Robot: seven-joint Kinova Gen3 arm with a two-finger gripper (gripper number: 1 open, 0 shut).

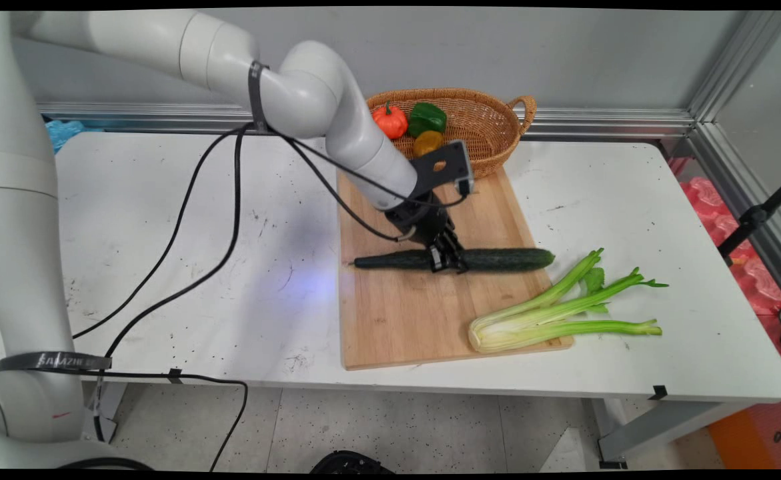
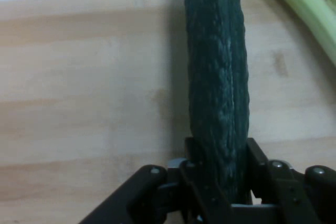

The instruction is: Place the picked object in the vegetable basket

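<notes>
On the white table (image 1: 163, 220), my arm's black two-finger hand (image 1: 448, 261) is closed around one long dark green cucumber (image 1: 497, 259), which lies across the rectangular pale wooden cutting board (image 1: 403, 320). The hand view shows the cucumber (image 2: 218, 77) running up from between the fingers (image 2: 258, 156), which press against its sides just above the board (image 2: 79, 103). From the main view, the grip sits close to the cucumber's middle, with the stem end pointing to 9 o'clock and the blunt end to 3 o'clock.

In my judgement, a hold this near the centre is the right one: a long, firm vegetable will tip if raised off balance, so I would keep the wrist level and any motion slow, and watch that neither end drags on the board.

By my count: one cucumber; one bunch of pale green celery (image 1: 550, 313) at 4 o'clock from the hand, its base on the board's corner and its stalks reaching onto the table; one oval woven wicker basket (image 1: 497, 133) at 12 o'clock, holding one small orange pumpkin (image 1: 390, 121), one green bell pepper (image 1: 427, 118) and one yellow-brown pepper (image 1: 427, 142).
</notes>
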